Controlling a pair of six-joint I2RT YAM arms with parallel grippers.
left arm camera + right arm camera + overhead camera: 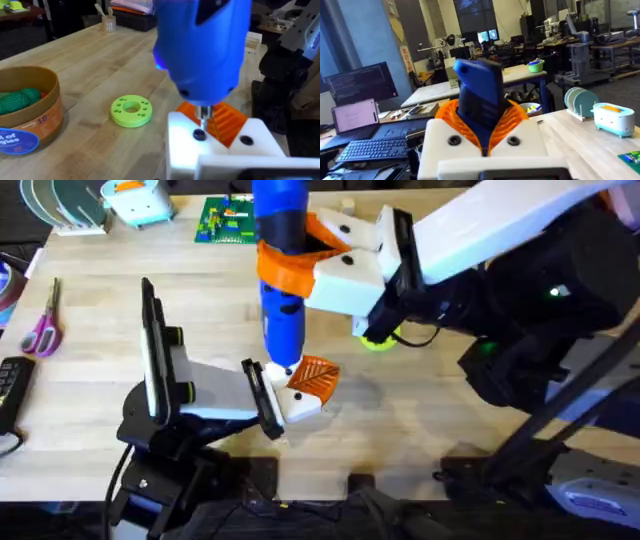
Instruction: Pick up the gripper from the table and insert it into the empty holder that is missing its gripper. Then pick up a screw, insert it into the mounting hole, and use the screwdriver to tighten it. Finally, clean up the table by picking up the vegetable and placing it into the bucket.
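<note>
- Screwdriver: thick blue plastic barrel, smooth, standing upright near table centre; the narrow metal tip points down at the white finger mount of the left gripper.
- Right gripper: white fingers with orange ribbed pads clamped around the blue barrel from both sides. The right wrist view shows the barrel's dark upper section rising between the pads.
- Left gripper: its own fingers show clearly, close together under the screwdriver. At its front end sits the holder, a plain white angular block.
- Gripper: flat orange ribbed wedge, roughly triangular, seated on the holder with its tip pointing up and away. In the left wrist view the ribs show as parallel ridges just behind the driver tip.
- Screw head: small dark round spot on the white face directly under the tip; a second dark hole lies beside it.
- Bucket: round tub, orange side, tan rim, blue label, resting on the light wood plank table.
- Vegetable: dark green, knobbly, lying inside the bucket.
- Lime green disc: round, flat, ring of small holes, lying on the table between bucket and holder.
- Pink-handled scissors: flat near the table's left edge.
</note>
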